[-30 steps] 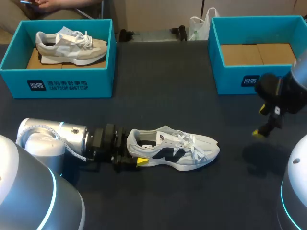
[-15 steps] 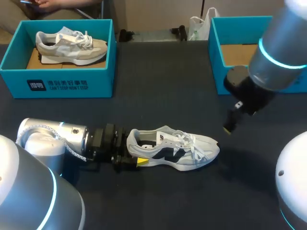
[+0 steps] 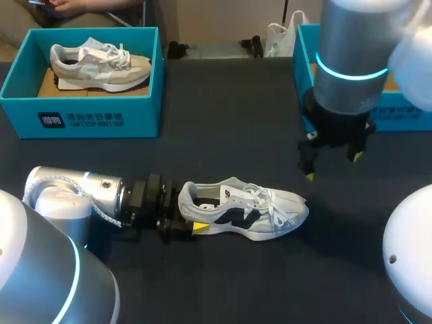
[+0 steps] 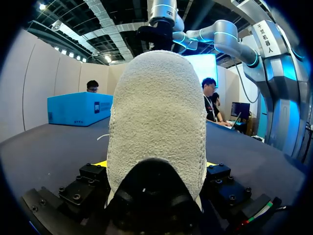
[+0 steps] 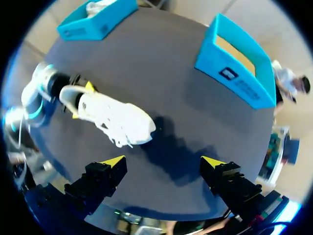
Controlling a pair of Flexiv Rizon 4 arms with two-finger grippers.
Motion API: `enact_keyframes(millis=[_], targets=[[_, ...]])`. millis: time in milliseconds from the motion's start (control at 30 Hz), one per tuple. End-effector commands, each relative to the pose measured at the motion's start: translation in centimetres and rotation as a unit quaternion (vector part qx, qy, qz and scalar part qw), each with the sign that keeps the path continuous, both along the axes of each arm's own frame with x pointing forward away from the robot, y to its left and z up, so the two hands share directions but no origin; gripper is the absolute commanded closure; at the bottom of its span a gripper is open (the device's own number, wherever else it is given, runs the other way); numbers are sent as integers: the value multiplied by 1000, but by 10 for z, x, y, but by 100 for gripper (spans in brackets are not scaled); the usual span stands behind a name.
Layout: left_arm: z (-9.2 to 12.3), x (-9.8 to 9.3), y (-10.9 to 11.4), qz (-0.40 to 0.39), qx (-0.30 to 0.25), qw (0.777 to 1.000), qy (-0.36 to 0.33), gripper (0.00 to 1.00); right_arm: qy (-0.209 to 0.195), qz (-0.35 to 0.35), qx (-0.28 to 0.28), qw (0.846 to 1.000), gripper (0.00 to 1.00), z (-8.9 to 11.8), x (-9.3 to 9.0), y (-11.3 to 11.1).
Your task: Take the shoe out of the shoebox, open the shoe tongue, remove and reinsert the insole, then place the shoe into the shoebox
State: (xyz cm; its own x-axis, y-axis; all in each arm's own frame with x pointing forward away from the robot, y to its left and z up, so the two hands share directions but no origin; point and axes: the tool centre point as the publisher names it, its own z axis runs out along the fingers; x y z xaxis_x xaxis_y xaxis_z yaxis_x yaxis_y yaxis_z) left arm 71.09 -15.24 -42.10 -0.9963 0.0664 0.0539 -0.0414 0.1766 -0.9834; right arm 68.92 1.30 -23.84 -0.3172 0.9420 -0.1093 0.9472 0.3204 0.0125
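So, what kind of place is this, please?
Probably a robot test bench for shoe handling. The left arm and the right arm share one dark table; the left arm holds a sneaker by its heel, and a left shoebox and a right shoebox, both teal, stand at the far side.

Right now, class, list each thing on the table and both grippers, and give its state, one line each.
white shoe: upright on its sole on the table, heel gripped.
left gripper: shut on the white shoe's heel.
right gripper: open, holding nothing, above the table past the toe.
left box: open, no lid, a shoe inside.
grey shoe: lying in the left box.
right box: open, no lid, cardboard floor showing.
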Motion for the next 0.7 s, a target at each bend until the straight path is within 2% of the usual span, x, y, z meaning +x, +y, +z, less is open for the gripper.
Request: enact_keyframes(millis=[33,233,600,633,700], targets=[[1,-1,0,2,0,1000,-1,100,56,-83,-69,993,0,-13,5,26],[1,-1,0,2,0,1000,-1,100,18,-171,-76,982,0,-23,-2,45],[1,-1,0,2,0,1000,-1,100,18,-171,-76,982,0,-23,-2,45],[1,-1,0,2,0,1000,-1,100,-5,-161,-66,985,0,-20,-4,51],[1,-1,0,2,0,1000,-1,100,-22,-170,-96,980,0,-17,-6,64]])
